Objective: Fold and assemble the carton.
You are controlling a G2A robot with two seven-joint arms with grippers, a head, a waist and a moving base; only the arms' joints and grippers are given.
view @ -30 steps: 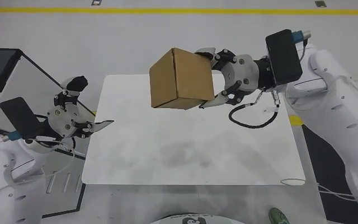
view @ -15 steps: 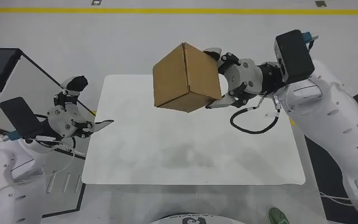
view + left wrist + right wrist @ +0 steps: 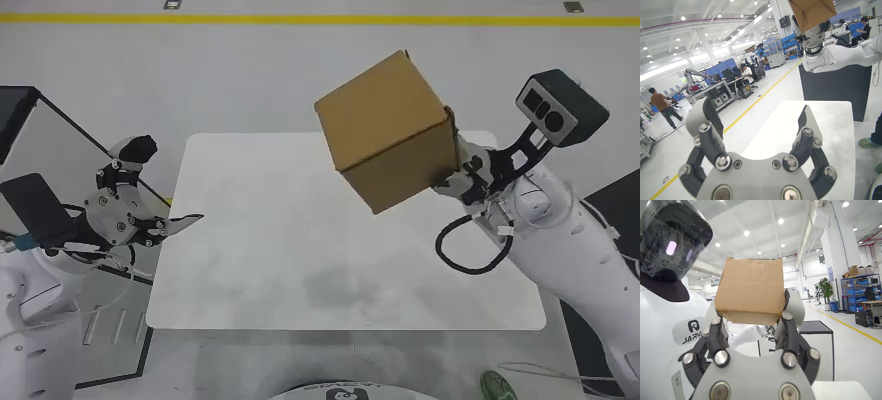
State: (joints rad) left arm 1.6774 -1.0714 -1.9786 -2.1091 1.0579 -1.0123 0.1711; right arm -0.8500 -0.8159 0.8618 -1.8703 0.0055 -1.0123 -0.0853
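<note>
Right claw [image 3: 751, 306]: clamped on the box [image 3: 749, 291], one finger on each of two opposite sides at its lower end. Fingers are curved pale metal with dark ribbed pads, bolted to a silver plate on black linkages.

Box: brown corrugated cardboard, roughly cube-shaped, closed up, matte faces. One straight crease runs across the face towards the wrist camera. The flap edges at the gripped end are slightly ragged, with a thin gap at one corner. It is held in the air over the far right part of the counter [image 3: 260, 260], touching nothing but the claw, and tilted so one corner points to the far side.

Left claw [image 3: 756, 111]: spread wide and holding nothing. It has the same build, with ribbed black pads on curved metal fingers. It sits off the counter's left edge, tips towards the slab, well apart from the box.

Counter: flat white slab, smooth, rounded corners, faintly smudged in the middle.

Beyond it: a black block stand [image 3: 836, 81] at the right end; a yellow line [image 3: 320, 18] on the pale floor at the far side.
</note>
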